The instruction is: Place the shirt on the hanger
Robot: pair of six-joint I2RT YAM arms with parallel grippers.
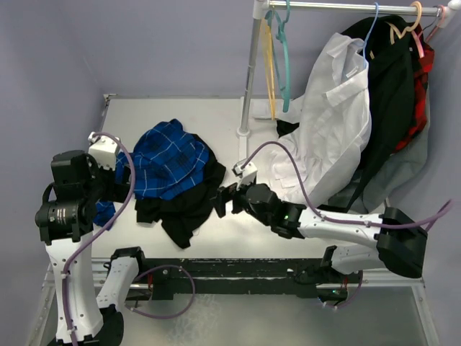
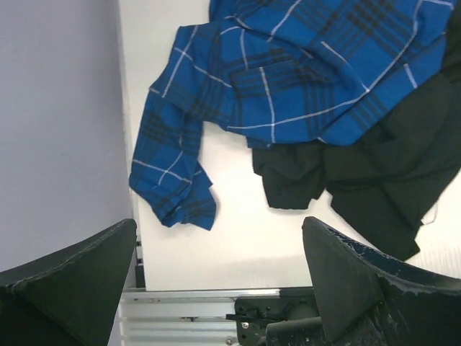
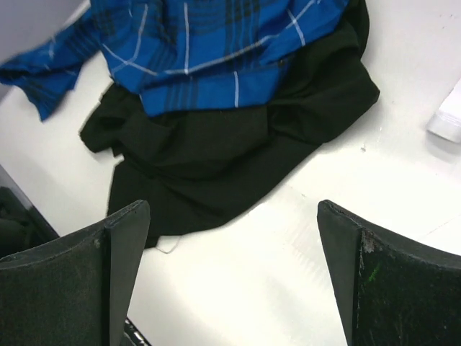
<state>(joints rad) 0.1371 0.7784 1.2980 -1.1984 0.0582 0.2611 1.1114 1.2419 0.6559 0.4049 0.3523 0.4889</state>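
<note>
Blue-checked and crumpled: found the shirt (image 1: pixel 167 160) heaped on the table (image 1: pixel 209 119), left of centre, lying partly over a black garment (image 1: pixel 184 210). Located the hanger (image 1: pixel 287 72) well apart from it, hung by its hook from the rail (image 1: pixel 346 7) near the rail's left end, just beside a yellow hanger (image 1: pixel 270 72). Judged that placement as storage, with nothing on its shoulders. Noted a white shirt (image 1: pixel 331 122) draped from the same rail down to the tabletop. Observed the left gripper (image 1: pixel 115 186) at the heap's left edge and the right gripper (image 1: pixel 225 198) close by its right edge, both aimed inward, presumably to bracket the cloth for a two-sided pick.

From the left wrist, confirmed the left gripper (image 2: pixel 220 231) spread wide and holding nothing, with bare table (image 2: pixel 238 245) between its fingers (image 2: pixel 86 281). Saw the shirt (image 2: pixel 302 79) ahead, one sleeve (image 2: pixel 173 180) trailing toward the wall-side edge, apart from the fingertips. Marked the black garment (image 2: pixel 374 173) under the shirt's right portion.

From the right wrist, confirmed the right gripper (image 3: pixel 232 216) likewise wide and empty, poised over bare table (image 3: pixel 360 216). Registered the black garment (image 3: pixel 230 144) nearest the jaws, with the shirt (image 3: pixel 209 50) on top and farther off. Judged the task as not begun: shirt ungrasped, hanger untouched. Assessed a risk of catching the black cloth along with the shirt, given the overlap.
</note>
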